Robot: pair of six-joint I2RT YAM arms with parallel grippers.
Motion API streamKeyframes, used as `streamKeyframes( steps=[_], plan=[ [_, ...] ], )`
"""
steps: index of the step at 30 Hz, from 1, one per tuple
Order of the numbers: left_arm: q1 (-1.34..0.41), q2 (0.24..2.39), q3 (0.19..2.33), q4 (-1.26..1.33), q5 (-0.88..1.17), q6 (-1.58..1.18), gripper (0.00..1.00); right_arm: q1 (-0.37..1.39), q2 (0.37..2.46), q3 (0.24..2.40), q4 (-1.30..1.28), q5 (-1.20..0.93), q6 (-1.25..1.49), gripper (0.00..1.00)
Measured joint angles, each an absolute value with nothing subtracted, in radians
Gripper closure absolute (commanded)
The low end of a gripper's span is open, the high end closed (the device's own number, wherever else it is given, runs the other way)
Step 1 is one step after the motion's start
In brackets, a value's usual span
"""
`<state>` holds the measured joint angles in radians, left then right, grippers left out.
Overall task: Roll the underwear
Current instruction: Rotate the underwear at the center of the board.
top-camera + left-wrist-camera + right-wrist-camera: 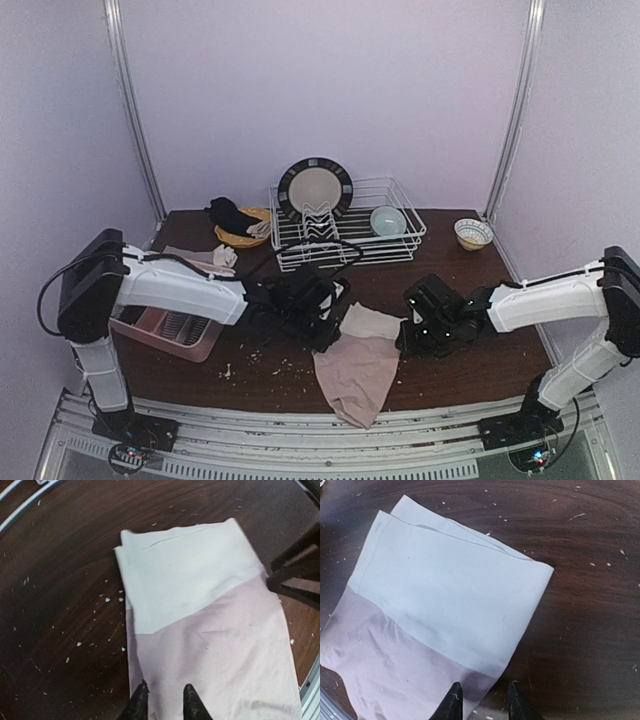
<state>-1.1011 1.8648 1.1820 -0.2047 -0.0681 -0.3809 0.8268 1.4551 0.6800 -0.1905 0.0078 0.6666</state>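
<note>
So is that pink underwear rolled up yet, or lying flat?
Lying flat, not rolled. The underwear is spread on the table, its white band end smooth in both wrist views, with no curl anywhere.

The top camera sits high behind the left arm (180,285) and right arm (545,300), facing forward and down over the whole table (470,368) to the back wall (330,90), from well away. The left wrist camera hangs close above the underwear (200,630), looking steeply down past the left gripper (164,694) at its lower edge. The right wrist camera looks down just as near, past the right gripper (484,692), from the opposite side. All three views share the underwear and the dark tabletop around it
</note>
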Motion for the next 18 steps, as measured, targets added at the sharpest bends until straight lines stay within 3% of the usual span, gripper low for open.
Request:
streamKeyframes(
  steps=[5, 15, 16, 18],
  plan=[
    [-1.084, 1.949, 1.184, -0.21, -0.063, -0.365, 1.0, 0.802, 1.573, 0.754, -0.207, 0.017, 0.625, 0.75],
    [-1.181, 1.914, 1.066, -0.09, -0.063, -0.464, 1.0, 0.685, 1.743, 0.968, -0.289, 0.022, 0.516, 0.72],
    [-1.2, 1.911, 1.063, -0.09, -0.074, -0.473, 0.97, 0.68, 1.758, 0.996, -0.305, 0.022, 0.503, 0.7],
    [-1.23, 1.895, 1.047, -0.095, -0.099, -0.493, 0.81, 0.676, 1.766, 1.037, -0.332, 0.02, 0.486, 0.66]
  ],
)
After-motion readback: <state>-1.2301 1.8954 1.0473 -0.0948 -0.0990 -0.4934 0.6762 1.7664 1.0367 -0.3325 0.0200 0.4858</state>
